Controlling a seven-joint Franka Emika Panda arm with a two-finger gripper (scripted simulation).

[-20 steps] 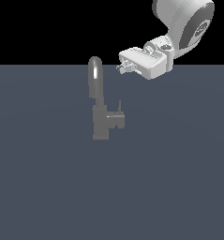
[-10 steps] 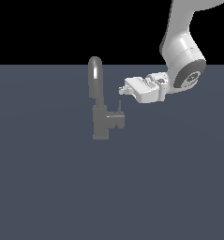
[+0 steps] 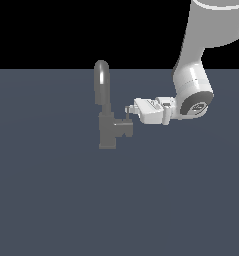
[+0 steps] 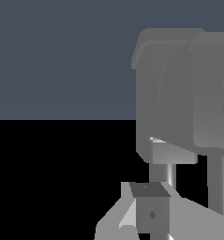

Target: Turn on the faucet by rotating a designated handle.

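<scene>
The grey faucet point(image 3: 110, 131) stands on the dark floor, its arched spout point(image 3: 101, 75) rising above the blocky body. The handle point(image 3: 125, 128) is a short stub on the body's side toward the exterior view's right, with a thin upright pin on it. My gripper point(image 3: 130, 110) points sideways at the faucet, fingertips level with the pin's upper end, touching or nearly touching it. The fingers are pressed together with nothing between them. In the wrist view the gripper point(image 4: 151, 208) sits just in front of the pin point(image 4: 162, 174), with the faucet point(image 4: 179, 93) body large behind it.
The white arm point(image 3: 193, 85) comes down from the upper part of the exterior view's right. A flat dark grey floor point(image 3: 51, 200) spreads around the faucet.
The gripper has dropped from above and to the exterior view's right of the spout, moving almost straight down until its fingertips reach the handle's pin. The faucet has not moved.
</scene>
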